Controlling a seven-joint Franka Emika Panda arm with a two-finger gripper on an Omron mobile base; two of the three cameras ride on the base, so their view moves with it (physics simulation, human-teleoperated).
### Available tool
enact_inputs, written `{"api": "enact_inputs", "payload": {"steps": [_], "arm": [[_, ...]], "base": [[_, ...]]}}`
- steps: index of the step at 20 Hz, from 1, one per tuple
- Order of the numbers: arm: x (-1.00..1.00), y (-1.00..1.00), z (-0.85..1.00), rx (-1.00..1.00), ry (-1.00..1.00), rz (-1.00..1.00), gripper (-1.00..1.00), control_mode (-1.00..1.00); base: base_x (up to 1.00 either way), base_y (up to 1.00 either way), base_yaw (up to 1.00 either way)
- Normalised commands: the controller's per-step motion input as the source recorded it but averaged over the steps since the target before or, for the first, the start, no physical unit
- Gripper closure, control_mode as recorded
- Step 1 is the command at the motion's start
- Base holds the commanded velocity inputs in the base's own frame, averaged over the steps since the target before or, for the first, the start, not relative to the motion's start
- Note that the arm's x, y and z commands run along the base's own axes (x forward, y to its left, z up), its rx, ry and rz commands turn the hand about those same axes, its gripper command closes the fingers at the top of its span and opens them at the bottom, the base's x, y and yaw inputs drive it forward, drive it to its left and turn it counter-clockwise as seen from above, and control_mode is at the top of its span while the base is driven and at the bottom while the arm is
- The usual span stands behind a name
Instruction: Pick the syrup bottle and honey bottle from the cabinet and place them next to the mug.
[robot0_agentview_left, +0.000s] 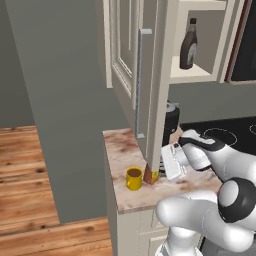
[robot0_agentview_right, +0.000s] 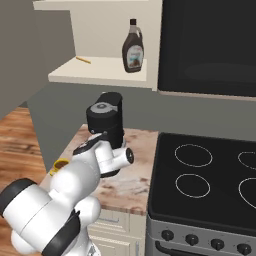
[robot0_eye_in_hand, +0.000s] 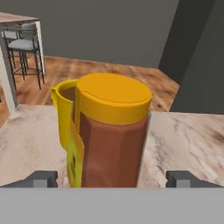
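Left base view: the honey bottle (robot0_agentview_left: 150, 175) stands upright on the counter (robot0_agentview_left: 125, 150), touching or just beside the mug (robot0_agentview_left: 133, 178) at its 3 o'clock; the syrup bottle (robot0_agentview_left: 188, 46) remains on the cabinet (robot0_agentview_left: 150, 75) shelf, at 12 o'clock.

Right base view: syrup bottle upright, high above the arm.

Hand view: claw (robot0_eye_in_hand: 113, 178) tips apart, flanking the honey bottle without gripping; retreat runs straight back.
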Motion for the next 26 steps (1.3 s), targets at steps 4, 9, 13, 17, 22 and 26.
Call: {"api": "enact_inputs", "payload": {"steps": [4, 9, 13, 17, 22, 26], "arm": [[-0.27, 0.0, 0.55, 0.06, -0.14, -0.01, -1.0, -1.0], [-0.37, 0.0, 0.73, 0.06, -0.12, 0.0, -1.0, -1.0], [-0.25, 0.0, 0.8, 0.05, -0.03, 0.0, -1.0, -1.0], [-0.1, 0.0, 0.71, 0.01, 0.04, -0.06, -1.0, -1.0], [0.0, -0.26, 0.55, 0.0, 0.28, -0.33, -1.0, -1.0], [0.0, -0.7, 0.59, 0.03, 0.48, -0.52, -1.0, -1.0]], "base": [[0.0, 0.0, 0.0], [0.0, 0.0, 0.0], [0.0, 0.0, 0.0], [0.0, 0.0, 0.0], [0.0, 0.0, 0.0], [0.0, 0.0, 0.0]]}}
